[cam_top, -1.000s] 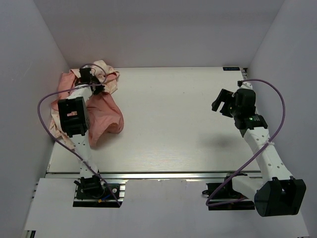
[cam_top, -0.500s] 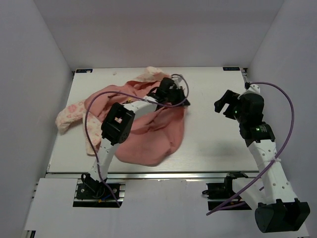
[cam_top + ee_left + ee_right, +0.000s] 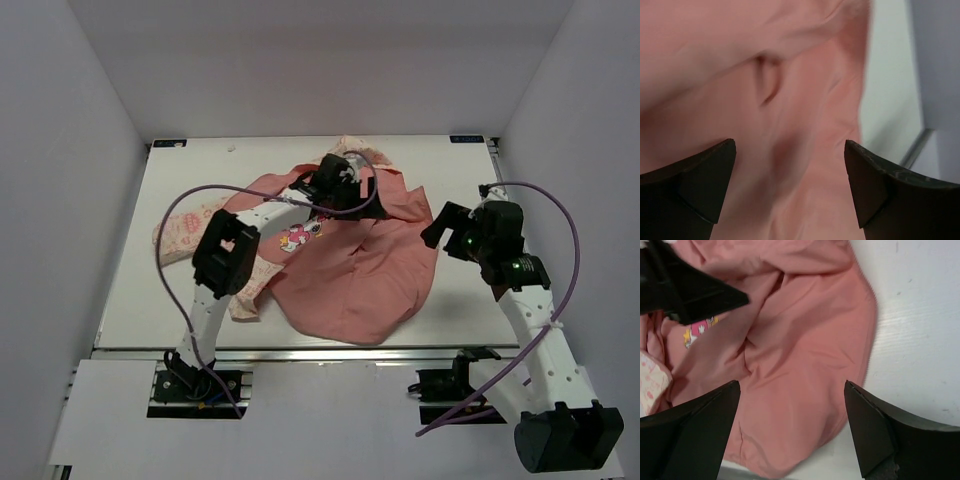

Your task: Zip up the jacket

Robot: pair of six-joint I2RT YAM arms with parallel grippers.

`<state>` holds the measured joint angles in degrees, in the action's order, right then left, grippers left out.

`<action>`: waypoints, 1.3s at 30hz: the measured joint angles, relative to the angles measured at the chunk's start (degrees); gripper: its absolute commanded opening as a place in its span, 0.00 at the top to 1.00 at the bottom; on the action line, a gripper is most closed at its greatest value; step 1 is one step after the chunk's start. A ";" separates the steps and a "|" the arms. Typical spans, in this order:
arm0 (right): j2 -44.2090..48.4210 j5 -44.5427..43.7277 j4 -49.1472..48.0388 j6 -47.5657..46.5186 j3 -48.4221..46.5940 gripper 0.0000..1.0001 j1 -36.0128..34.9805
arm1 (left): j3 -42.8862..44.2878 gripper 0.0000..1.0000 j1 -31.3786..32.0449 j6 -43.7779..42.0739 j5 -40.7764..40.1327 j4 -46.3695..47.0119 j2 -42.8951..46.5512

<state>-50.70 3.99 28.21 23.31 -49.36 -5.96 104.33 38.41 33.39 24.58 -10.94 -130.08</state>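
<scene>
Salmon lining up, the jacket (image 3: 350, 275) lay crumpled mid-way across the surface (image 3: 455, 165) in the top view, with the left hand (image 3: 338, 186) over its far edge and the right hand (image 3: 445, 225) beside its right edge. The left wrist showed only blurred lining, its fingers wide and empty. The right wrist added a cartoon print (image 3: 697, 329), its fingers likewise wide and empty.

Pink jacket (image 3: 805, 330) — end effector (image 3: 791, 390) spread above.

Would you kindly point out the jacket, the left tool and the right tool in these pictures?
jacket (image 3: 350, 285): top view, on its spread pink lining.
left tool (image 3: 789, 145): left wrist view, midway between its open fingertips.
right tool (image 3: 791, 385): right wrist view, midway between its open fingertips.
</scene>
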 measured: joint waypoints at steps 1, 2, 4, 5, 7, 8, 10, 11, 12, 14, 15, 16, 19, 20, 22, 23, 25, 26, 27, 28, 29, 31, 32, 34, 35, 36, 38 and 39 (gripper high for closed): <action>-0.26 1.01 0.28 -0.11 0.57 0.11 0.00 | -3.37 0.02 -0.55 -1.14 -1.81 -2.93 3.39; -0.55 1.77 0.63 -0.20 1.05 0.11 0.00 | -6.78 0.02 -1.03 -1.81 -4.50 -5.88 7.02; -1.22 3.10 0.37 -0.17 2.95 0.11 -0.02 | -15.96 0.02 -2.34 -2.14 -9.94 -10.60 17.46; -1.75 3.32 0.31 -0.07 4.13 0.11 -0.02 | -20.04 0.02 -3.04 -1.79 -12.11 -13.05 22.75; -3.56 3.26 0.13 0.52 6.38 0.11 0.00 | -28.76 0.02 -5.31 -0.46 -16.26 -16.11 34.56; -4.90 3.15 0.02 0.92 7.23 0.11 0.00 | -32.54 0.02 -7.06 0.55 -17.25 -17.77 40.17; -8.33 2.16 -0.11 2.08 8.07 0.11 -0.02 | -39.01 0.02 -12.52 2.01 -19.76 -19.61 49.33; -9.90 1.51 -0.39 2.71 8.07 0.11 -0.02 | -41.59 0.02 -15.72 2.54 -21.14 -19.98 52.41; -11.76 0.72 -1.18 3.37 8.04 0.11 -0.02 | -43.58 0.02 -18.80 2.99 -22.95 -20.70 54.53; -15.30 -0.13 -2.80 4.33 8.04 0.11 -0.02 | -45.20 0.02 -23.30 3.39 -25.66 -21.84 55.47; -17.07 -0.57 -3.58 4.85 8.04 0.11 0.00 | -45.31 0.02 -24.59 3.43 -26.56 -22.16 54.60; -18.64 -0.85 -4.20 5.18 8.04 0.11 0.00 | -45.13 0.02 -25.33 3.48 -27.21 -22.27 53.40; -23.08 -1.07 -6.16 6.54 8.04 0.11 0.00 | -42.62 0.02 -26.82 3.43 -28.98 -22.93 46.47; -24.33 -1.07 -6.91 6.86 8.04 0.11 0.00 | -41.55 0.02 -27.21 3.45 -29.14 -22.99 43.93; -26.53 -1.05 -8.46 7.67 8.04 0.12 0.00 | -39.65 0.02 -28.68 3.45 -29.07 -22.71 38.99; -27.76 -1.03 -9.16 8.02 8.02 0.18 0.00 | -39.19 0.02 -29.57 3.50 -29.07 -22.12 36.89; -30.29 -1.03 -10.34 8.72 8.00 0.19 -0.02 | -39.01 0.02 -30.84 3.54 -29.05 -21.20 34.34; -31.52 -1.11 -10.78 9.31 7.98 0.19 0.00 | -39.01 0.02 -31.36 3.52 -28.85 -20.61 33.48; -32.11 -1.14 -10.88 9.64 7.52 0.18 0.00 | -39.01 0.02 -31.67 3.52 -28.79 -19.91 32.87; -32.65 -1.66 -11.41 9.81 7.13 0.18 0.00 | -39.01 0.03 -31.76 3.52 -28.63 -19.37 32.54; -33.14 -1.77 -11.54 10.01 6.78 0.18 0.00 | -38.93 0.07 -31.76 3.52 -28.57 -18.71 32.30; -33.46 -2.12 -12.04 10.40 6.60 0.20 0.00 | -38.56 0.14 -31.63 3.45 -28.39 -17.84 31.87; -33.46 -2.25 -12.09 10.58 6.60 0.20 0.00 | -38.36 0.27 -31.54 3.26 -28.26 -17.42 31.63; -33.46 -2.62 -12.00 10.80 6.62 0.20 0.00 | -37.88 0.41 -31.54 2.93 -28.02 -16.79 31.06; -33.38 -2.93 -11.98 10.84 6.69 0.19 -0.02 | -37.83 0.58 -31.54 2.80 -27.82 -16.57 30.84; -33.05 -3.39 -12.04 10.82 6.95 0.19 -0.07 | -37.83 0.67 -31.54 2.60 -27.52 -16.41 30.71; -31.71 -4.28 -11.72 10.78 8.04 0.19 -0.07 | -37.86 0.87 -31.54 2.12 -26.88 -16.15 30.62; -30.88 -4.74 -11.15 10.69 8.63 0.19 -0.04 | -37.86 1.00 -31.54 2.05 -26.58 -15.96 30.64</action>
<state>-81.58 -0.75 17.06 34.00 -40.73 -6.00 66.48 6.87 35.44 -2.00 -26.89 -99.44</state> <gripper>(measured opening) 0.809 0.175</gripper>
